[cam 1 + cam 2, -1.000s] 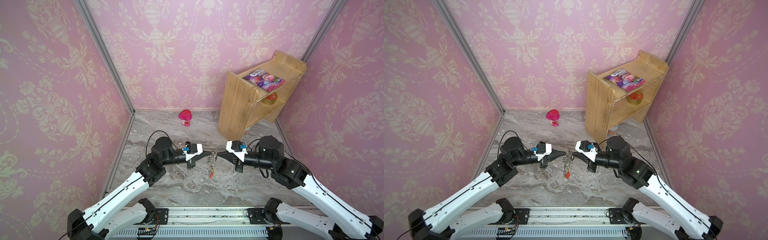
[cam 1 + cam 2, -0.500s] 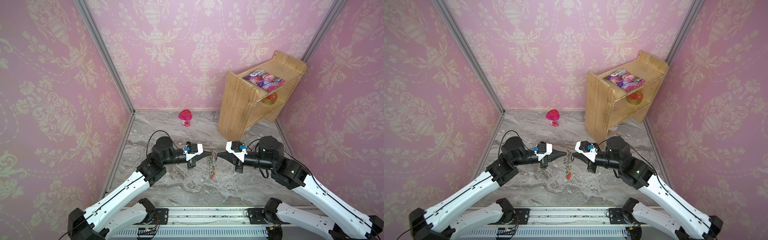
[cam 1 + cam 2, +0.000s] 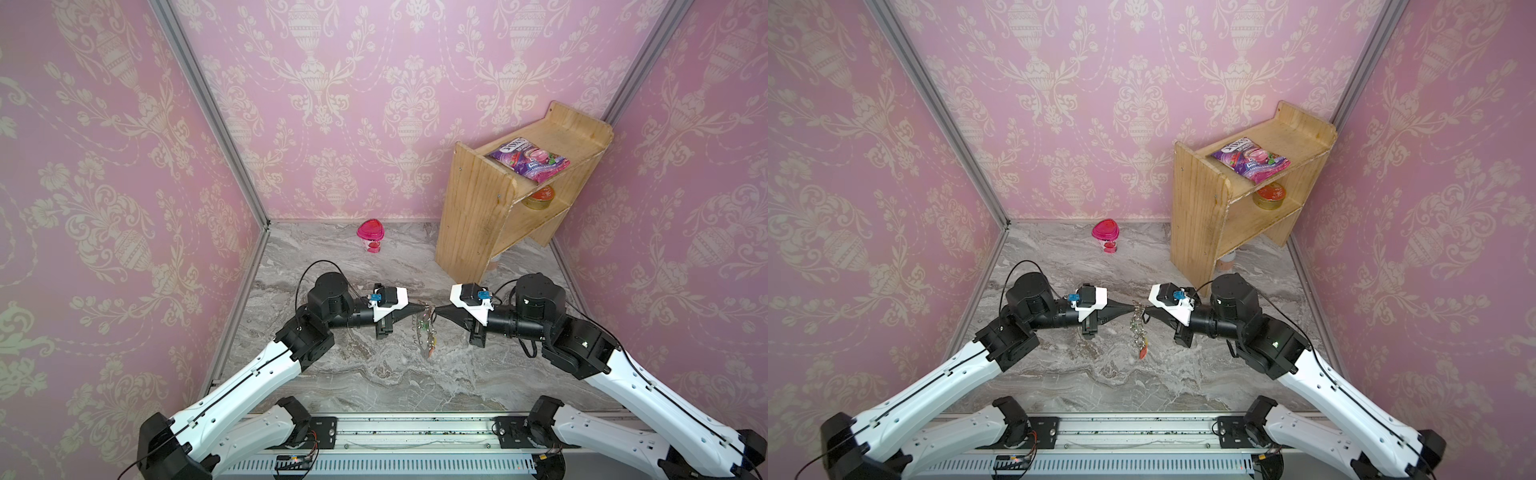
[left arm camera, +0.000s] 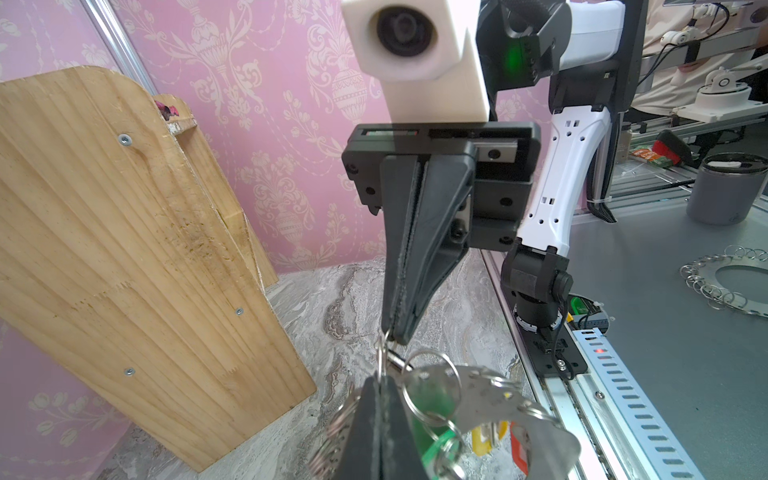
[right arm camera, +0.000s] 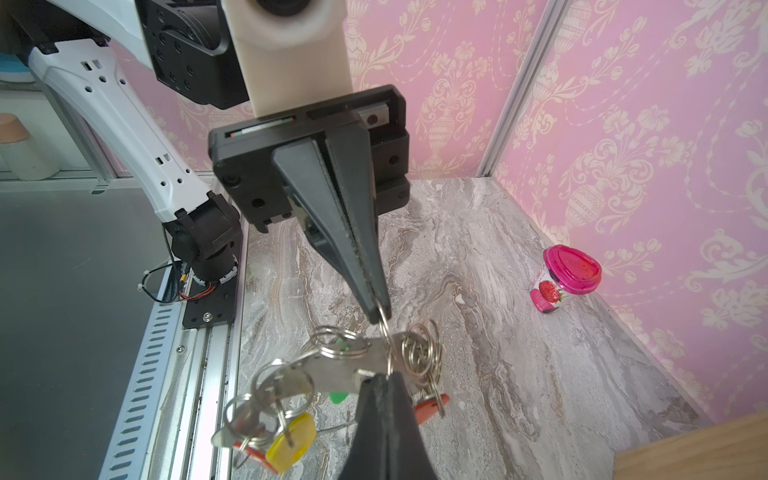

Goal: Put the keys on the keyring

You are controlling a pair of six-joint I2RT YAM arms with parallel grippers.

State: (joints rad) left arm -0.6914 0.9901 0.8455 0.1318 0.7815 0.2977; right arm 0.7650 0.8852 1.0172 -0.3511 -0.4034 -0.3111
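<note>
Frame centre: left hand and right hand closed tip to tip on one edge ring of the hanging keyring. Likely threading step; next, presumably spreading the coil.

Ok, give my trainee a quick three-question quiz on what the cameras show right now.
1. What stands by the back wall, left of the wooden shelf in both top views?
2. True or false: the left gripper and right gripper both have their jaws shut.
3. The keyring is: A) lying flat, untouched; B) hanging from the two gripper tips; C) on the shelf.
Key: 1 a pink-lidded strawberry yogurt cup; 2 true; 3 B.
</note>
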